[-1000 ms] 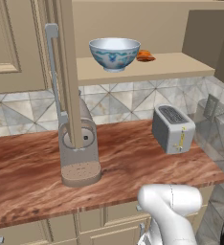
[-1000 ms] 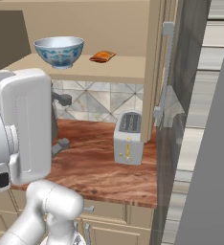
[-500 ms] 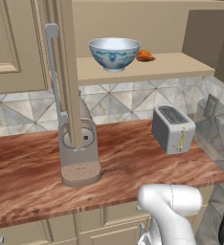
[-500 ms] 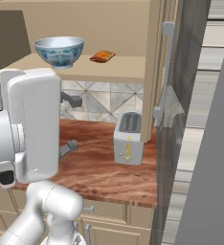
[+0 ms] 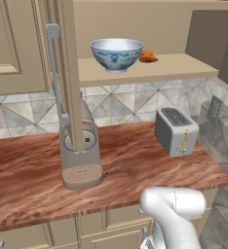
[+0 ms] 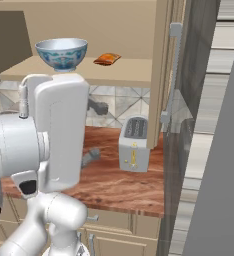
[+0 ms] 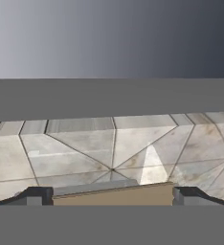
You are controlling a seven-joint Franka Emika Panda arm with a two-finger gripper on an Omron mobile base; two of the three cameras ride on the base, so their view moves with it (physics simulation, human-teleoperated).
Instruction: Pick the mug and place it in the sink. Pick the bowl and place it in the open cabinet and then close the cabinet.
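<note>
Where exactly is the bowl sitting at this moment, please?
The bowl stands upright on the shelf of the open cabinet, higher than and to the left of the toaster on the counter, with a small orange item just to its right in both base views.

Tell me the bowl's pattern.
White bowl with pale blue motifs outside; clearest in the left base view.
</note>
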